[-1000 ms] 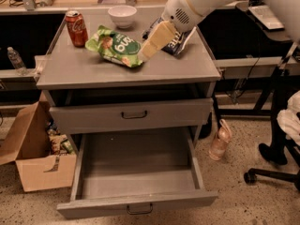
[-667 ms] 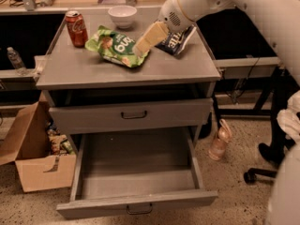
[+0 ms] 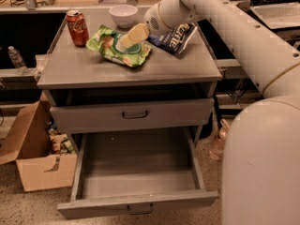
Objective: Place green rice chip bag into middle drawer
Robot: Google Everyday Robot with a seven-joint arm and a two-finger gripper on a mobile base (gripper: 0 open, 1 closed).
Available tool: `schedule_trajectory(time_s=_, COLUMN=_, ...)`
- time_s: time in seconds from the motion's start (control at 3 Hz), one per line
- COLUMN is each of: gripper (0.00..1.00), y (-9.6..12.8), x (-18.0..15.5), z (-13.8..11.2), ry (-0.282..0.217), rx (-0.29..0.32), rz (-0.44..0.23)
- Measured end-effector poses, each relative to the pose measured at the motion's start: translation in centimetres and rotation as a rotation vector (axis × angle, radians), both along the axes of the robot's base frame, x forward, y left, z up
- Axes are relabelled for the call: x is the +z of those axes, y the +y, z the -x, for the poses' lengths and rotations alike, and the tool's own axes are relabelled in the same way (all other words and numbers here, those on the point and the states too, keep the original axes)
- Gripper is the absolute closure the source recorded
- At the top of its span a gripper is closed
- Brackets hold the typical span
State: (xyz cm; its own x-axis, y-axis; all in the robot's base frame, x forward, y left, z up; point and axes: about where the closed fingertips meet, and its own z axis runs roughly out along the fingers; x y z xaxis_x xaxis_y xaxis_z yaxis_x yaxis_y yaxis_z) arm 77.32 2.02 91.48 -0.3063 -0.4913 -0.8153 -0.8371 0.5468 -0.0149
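The green rice chip bag lies crumpled on the grey cabinet top, left of centre. My gripper reaches in from the upper right and its tan fingers hang over the bag's right half, at or just above its surface. The middle drawer is pulled fully out at the cabinet's bottom, a wide grey tray with nothing in it. The taller-fronted drawer above it is closed.
A red soda can stands at the top's back left, a white bowl at the back middle, a dark blue chip bag at the back right under my arm. An open cardboard box sits on the floor at left, a bottle at right.
My gripper has moved left across the cabinet top, from over the blue bag to over the green rice chip bag. The bag and drawers have not moved.
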Motion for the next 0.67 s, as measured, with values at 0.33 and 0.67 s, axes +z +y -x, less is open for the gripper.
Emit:
schedule_trajectory(time_s=0.33, gripper=0.00, y=3.8, x=-2.0, z=-2.2, ry=0.036, rx=0.017, rz=-0.037)
schedule_trajectory(time_s=0.67, gripper=0.00, y=6.2, x=-3.3, z=-3.0, ry=0.066, rx=0.038, rz=-0.051)
